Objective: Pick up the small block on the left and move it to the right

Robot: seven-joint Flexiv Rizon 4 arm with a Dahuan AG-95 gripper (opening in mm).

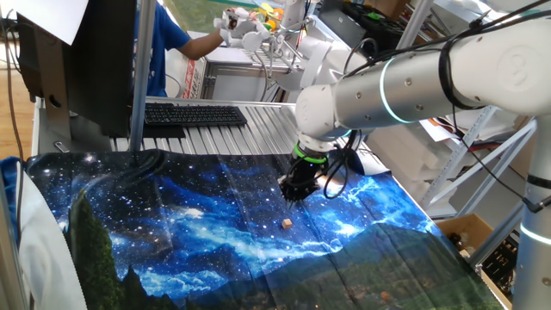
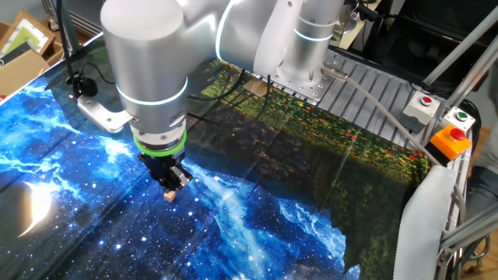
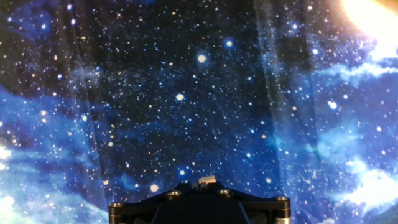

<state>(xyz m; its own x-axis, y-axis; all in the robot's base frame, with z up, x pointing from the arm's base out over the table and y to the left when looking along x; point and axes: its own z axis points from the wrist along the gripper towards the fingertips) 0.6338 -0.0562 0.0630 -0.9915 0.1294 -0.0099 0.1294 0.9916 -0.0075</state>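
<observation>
Tan block: the small block point(image 1: 287, 224) is sitting on the starry blue cloth point(image 1: 172, 224), by itself.
Gripper: the gripper point(image 1: 293, 191) is hanging above the cloth, near the block and not touching it.
Fingers: I cannot tell if they are wide or narrow.
Behind: a black keyboard point(image 1: 194, 114) is lying on the metal table point(image 1: 267, 129).

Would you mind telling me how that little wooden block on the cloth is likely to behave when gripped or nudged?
The small block looks like plain wood, so probably stiff and light. Its flat faces suggest it will slide or tip, not roll. Being far smaller than the gripper, it could easily slip aside, and the cloth may bunch under it.
</observation>
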